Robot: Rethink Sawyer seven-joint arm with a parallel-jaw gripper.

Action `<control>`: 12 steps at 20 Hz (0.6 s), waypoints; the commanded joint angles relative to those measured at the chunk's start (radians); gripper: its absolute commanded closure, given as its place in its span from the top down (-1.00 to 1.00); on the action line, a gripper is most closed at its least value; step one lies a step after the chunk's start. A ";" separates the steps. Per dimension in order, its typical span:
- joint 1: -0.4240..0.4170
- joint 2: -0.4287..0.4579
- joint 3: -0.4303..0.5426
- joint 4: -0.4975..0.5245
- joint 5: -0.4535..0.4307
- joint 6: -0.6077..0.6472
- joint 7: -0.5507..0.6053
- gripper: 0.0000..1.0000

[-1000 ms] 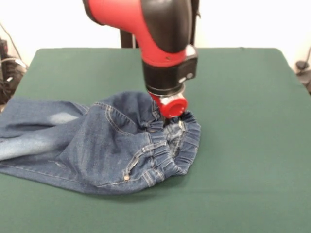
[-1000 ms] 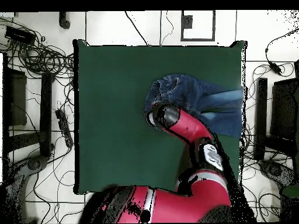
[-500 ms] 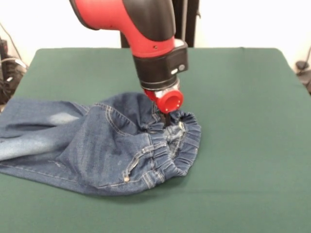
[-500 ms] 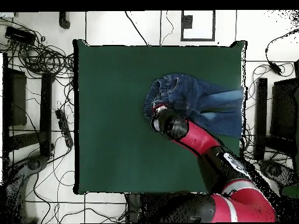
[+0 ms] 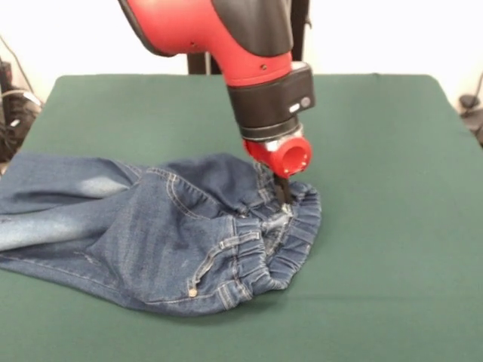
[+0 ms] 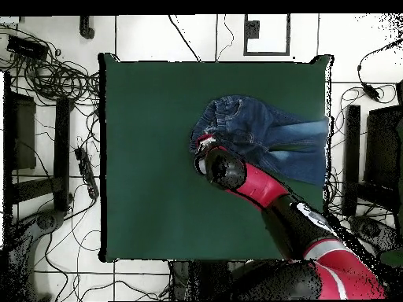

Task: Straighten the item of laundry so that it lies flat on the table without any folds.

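The Sawyer's gripper is pressing into the gathered elastic waistband of a small pair of denim jeans, clenched, it seems, without a pinch of fabric (the tips are half buried). The jeans are lying rumpled across the green felt table, legs trailing off one edge. Soft, limp, light cloth: the thick waistband looks the firmest hold.

Glossy red arm, black wrist collar, red round cap, dark tool
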 commanded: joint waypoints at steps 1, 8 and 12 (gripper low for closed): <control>-0.004 -0.003 0.256 0.116 0.014 0.008 0.137 -1.00; 0.031 -0.078 0.213 0.155 0.084 0.137 0.167 -1.00; 0.061 -0.125 0.177 0.184 0.119 0.203 0.183 -1.00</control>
